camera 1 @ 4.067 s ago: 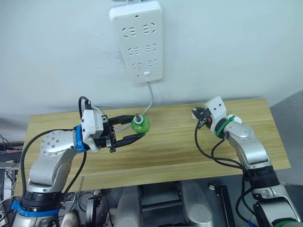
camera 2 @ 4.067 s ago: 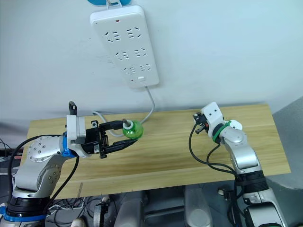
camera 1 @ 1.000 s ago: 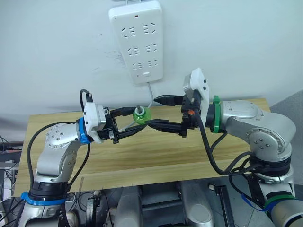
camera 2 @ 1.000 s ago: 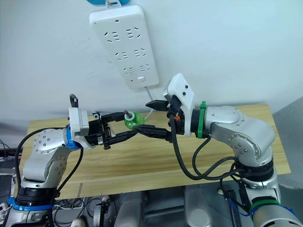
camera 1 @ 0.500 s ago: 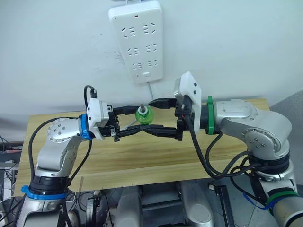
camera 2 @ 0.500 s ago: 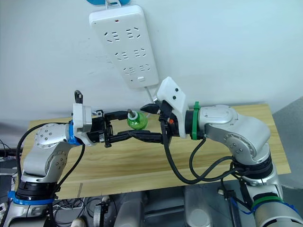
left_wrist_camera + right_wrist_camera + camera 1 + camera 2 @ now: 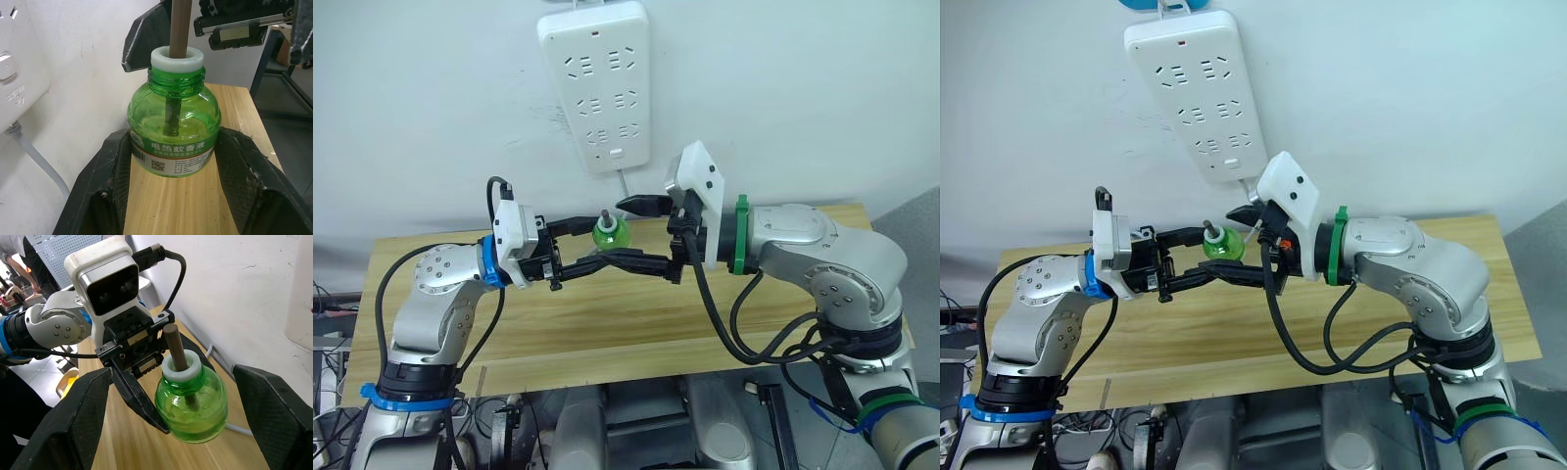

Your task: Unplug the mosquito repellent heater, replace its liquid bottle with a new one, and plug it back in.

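The capless green liquid bottle point(image 7: 608, 235), with a white collar and a brown wick, hangs above the table. My left gripper point(image 7: 604, 239) is shut on its round body, one finger on each side point(image 7: 111, 181). My right gripper point(image 7: 611, 231) stands open, facing the left one. Its fingers point(image 7: 85, 416) straddle the bottle point(image 7: 191, 404) with a gap on each side and do not touch it. The mosquito repellent heater and the new one are out of view.
A long white power strip point(image 7: 597, 83) hangs on the wall right above the bottle, and its cable point(image 7: 626, 196) drops behind the grippers. A wooden table point(image 7: 636, 313) lies below both arms. A person point(image 7: 14, 254) stands far off in the right wrist view.
My right gripper has moved left until its open fingers reach around the bottle. My left gripper has shifted the bottle slightly and still holds it.
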Robot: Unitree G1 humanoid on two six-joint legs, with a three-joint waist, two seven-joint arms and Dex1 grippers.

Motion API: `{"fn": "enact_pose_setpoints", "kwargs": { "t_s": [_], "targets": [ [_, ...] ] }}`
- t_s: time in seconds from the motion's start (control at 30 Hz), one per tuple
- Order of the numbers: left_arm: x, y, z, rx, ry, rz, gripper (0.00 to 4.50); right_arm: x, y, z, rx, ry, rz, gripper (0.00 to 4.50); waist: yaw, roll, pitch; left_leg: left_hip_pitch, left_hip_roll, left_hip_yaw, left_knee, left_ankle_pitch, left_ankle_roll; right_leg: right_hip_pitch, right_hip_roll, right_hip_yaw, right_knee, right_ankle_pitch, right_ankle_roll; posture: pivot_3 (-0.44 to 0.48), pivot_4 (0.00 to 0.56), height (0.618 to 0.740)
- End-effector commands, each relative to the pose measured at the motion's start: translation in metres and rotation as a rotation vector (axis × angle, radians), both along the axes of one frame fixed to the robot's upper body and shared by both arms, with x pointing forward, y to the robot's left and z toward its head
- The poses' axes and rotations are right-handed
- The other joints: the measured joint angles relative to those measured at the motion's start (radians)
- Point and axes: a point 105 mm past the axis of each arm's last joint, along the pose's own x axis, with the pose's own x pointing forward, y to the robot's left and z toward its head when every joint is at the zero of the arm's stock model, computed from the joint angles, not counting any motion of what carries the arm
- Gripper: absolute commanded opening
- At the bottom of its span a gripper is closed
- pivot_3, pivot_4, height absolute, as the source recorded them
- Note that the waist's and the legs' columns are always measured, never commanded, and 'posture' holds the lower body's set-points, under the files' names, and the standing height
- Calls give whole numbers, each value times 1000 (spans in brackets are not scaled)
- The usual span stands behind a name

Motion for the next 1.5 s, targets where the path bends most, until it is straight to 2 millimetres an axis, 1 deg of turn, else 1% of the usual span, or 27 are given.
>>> {"fn": "enact_pose_setpoints", "kwargs": {
  "t_s": [0.03, 0.3, 0.4, 0.57, 0.6, 0.63, 0.67, 0.9, 1.07, 1.13, 1.3, 1.4, 1.5],
  "targets": [
    [-6, -1, 7, -7, -35, -18, 2192, -5, 2, 8, 23, -39, 24, 4105, 0, 0, 0, 0, 0, 0, 0, 0, 0, 0, 0, 0, 0, 0, 0, -195, 382, 730],
    [-6, -1, 9, -7, -38, -21, 2192, -5, 5, 4, 15, -28, 29, 4105, 0, 0, 0, 0, 0, 0, 0, 0, 0, 0, 0, 0, 0, 0, 0, -192, 385, 730],
    [-6, -1, 10, -6, -39, -24, 2192, -4, 6, 3, 14, -27, 27, 3519, 0, 0, 0, 0, 0, 0, 0, 0, 0, 0, 0, 0, 0, 0, 0, -188, 386, 730],
    [-7, -1, 10, -6, -38, -27, 2192, -2, 7, 3, 14, -29, 16, 1687, 0, 0, 0, 0, 0, 0, 0, 0, 0, 0, 0, 0, 0, 0, 0, -188, 387, 730],
    [-7, -2, 10, -6, -37, -27, 2192, -1, 7, 3, 13, -29, 16, 1233, 0, 0, 0, 0, 0, 0, 0, 0, 0, 0, 0, 0, 0, 0, 0, -188, 387, 730],
    [-7, -2, 11, -6, -37, -28, 2192, -1, 7, 2, 12, -30, 15, 920, 0, 0, 0, 0, 0, 0, 0, 0, 0, 0, 0, 0, 0, 0, 0, -188, 387, 730],
    [-7, -1, 11, -6, -37, -28, 2192, -1, 7, 2, 12, -30, 15, 834, 0, 0, 0, 0, 0, 0, 0, 0, 0, 0, 0, 0, 0, 0, 0, -190, 389, 730],
    [-5, 0, 11, -6, -28, -19, 2192, -3, 7, 3, 16, -31, 23, 834, 0, 0, 0, 0, 0, 0, 0, 0, 0, 0, 0, 0, 0, 0, 0, -192, 390, 730],
    [-2, 2, 14, -40, 32, -10, 2192, -5, 8, 6, 27, -38, 37, 834, 0, 0, 0, 0, 0, 0, 0, 0, 0, 0, 0, 0, 0, 0, 0, -194, 391, 730],
    [0, 3, 15, -46, 45, 3, 2928, -6, 8, 6, 28, -40, 38, 834, 0, 0, 0, 0, 0, 0, 0, 0, 0, 0, 0, 0, 0, 0, 0, -195, 391, 730],
    [0, 3, 17, -50, 39, 10, 4471, -6, 8, 8, 37, -43, 35, 834, 0, 0, 0, 0, 0, 0, 0, 0, 0, 0, 0, 0, 0, 0, 0, -196, 392, 730],
    [0, 3, 18, -52, 4, 24, 4492, -4, 7, 9, 44, -42, 25, 834, 0, 0, 0, 0, 0, 0, 0, 0, 0, 0, 0, 0, 0, 0, 0, -197, 391, 730],
    [-7, 3, 16, -63, 3, -11, 4492, 0, 4, 11, 57, -38, 3, 834, -1, 0, 0, 0, 0, 0, 0, 0, 0, 0, 0, 0, 0, 0, 0, -202, 389, 730]
  ]
}}
